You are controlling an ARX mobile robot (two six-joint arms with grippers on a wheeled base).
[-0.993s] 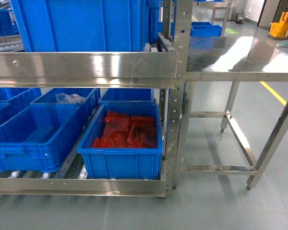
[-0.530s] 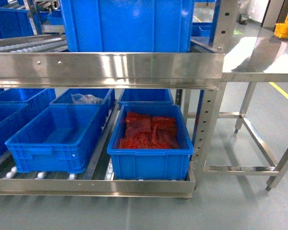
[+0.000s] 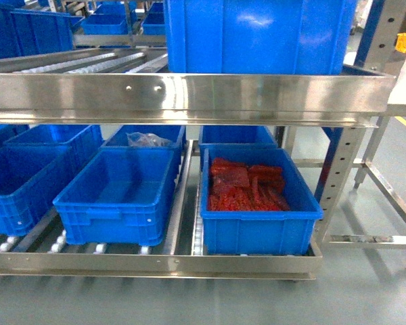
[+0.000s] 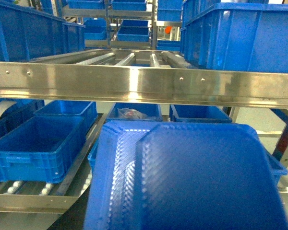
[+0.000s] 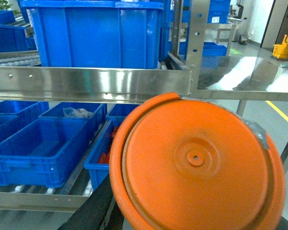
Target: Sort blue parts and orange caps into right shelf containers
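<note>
While a round orange plastic cap (image 5: pixel 197 163) filled the right wrist view and a ribbed blue plastic part (image 4: pixel 192 177) the left, both grippers were partly open; bright-blue ribbed crates (image 3: pixel 122 193) sat on the lower shelf.

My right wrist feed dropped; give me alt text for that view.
A round orange cap fills the lower foreground, hiding the gripper. Behind it stands a steel shelf rack with blue crates above and below, and a steel table to the right.
</note>
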